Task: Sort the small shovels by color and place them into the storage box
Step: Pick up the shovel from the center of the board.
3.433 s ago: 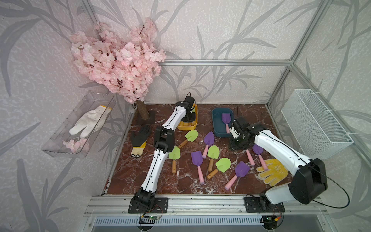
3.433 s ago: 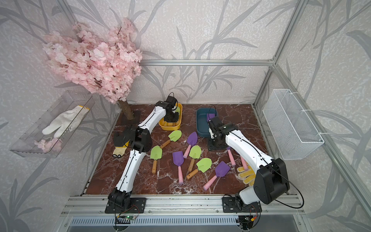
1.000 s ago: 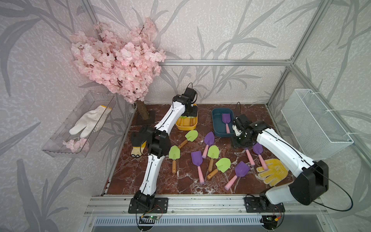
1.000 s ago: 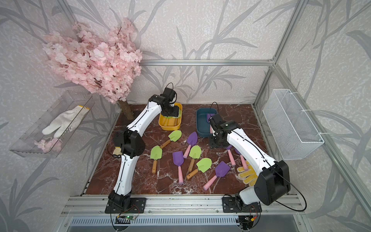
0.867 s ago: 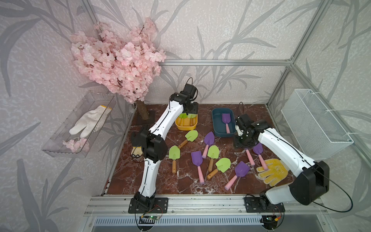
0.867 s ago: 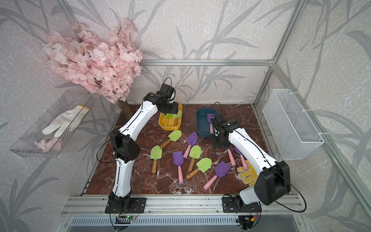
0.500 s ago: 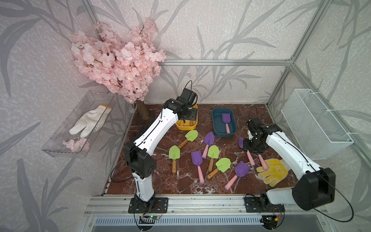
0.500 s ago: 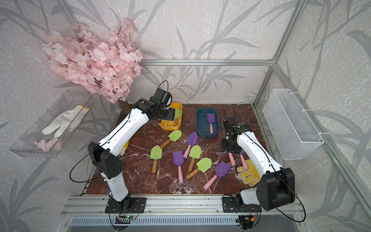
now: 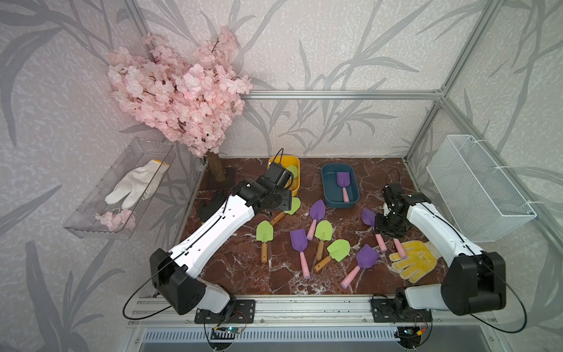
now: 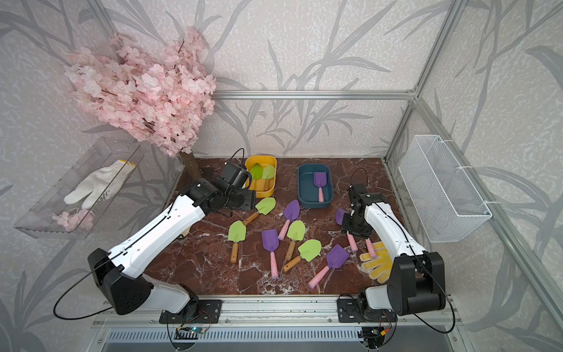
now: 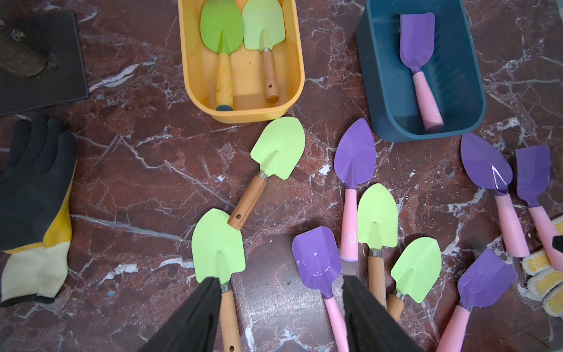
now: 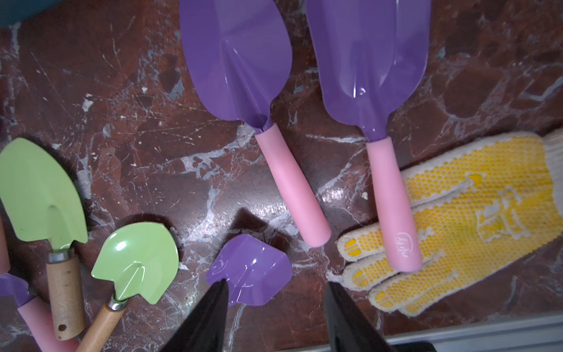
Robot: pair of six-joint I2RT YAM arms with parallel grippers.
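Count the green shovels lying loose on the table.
4 green shovels: one beside the yellow bin, one at that one's handle end, two among the purple shovels in the middle. None seems hidden.

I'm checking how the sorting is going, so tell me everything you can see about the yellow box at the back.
The yellow box is an open, plastic-looking tub with rounded corners and no lid. It stands upright on the red marble table near the back wall, apart from the blue box beside it. Inside, side by side with blades toward the back wall, lie a green shovel with a yellow handle and a green shovel with a wooden handle.
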